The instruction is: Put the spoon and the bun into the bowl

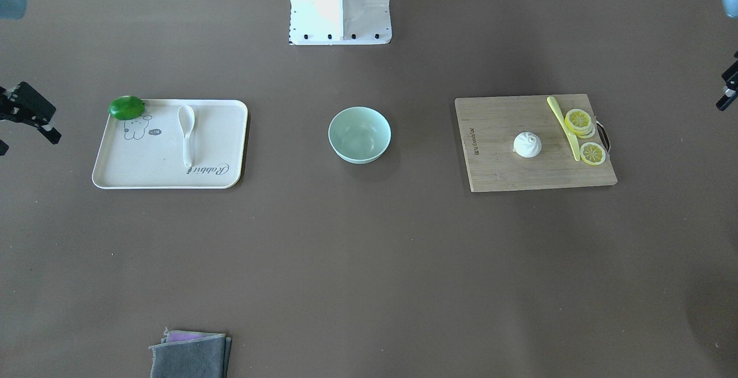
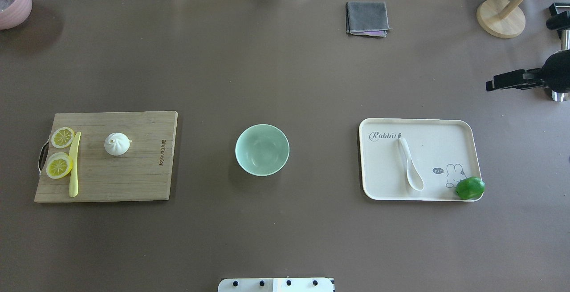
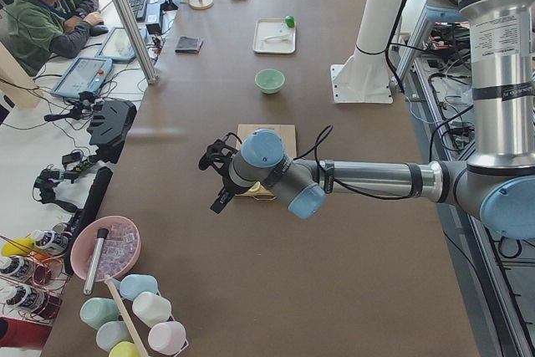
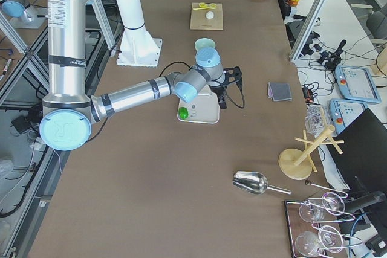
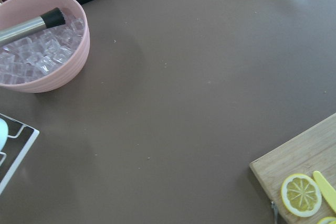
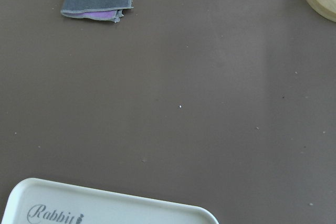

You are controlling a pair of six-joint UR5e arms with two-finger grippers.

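Your right gripper (image 2: 494,83) and left gripper (image 3: 216,180) are wide open, both look empty, so go wide across the spoon (image 2: 408,163) handle mid-right of the overhead view; bun (image 2: 117,143) sits mid-left, bowl (image 2: 262,150) dead centre.

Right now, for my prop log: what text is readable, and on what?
"Rabbit": on the tray, near the spoon's handle.
Speech bubble on the tray: too small.
Mark on the board: too blurred.
Labels on left arm and right arm: too small.
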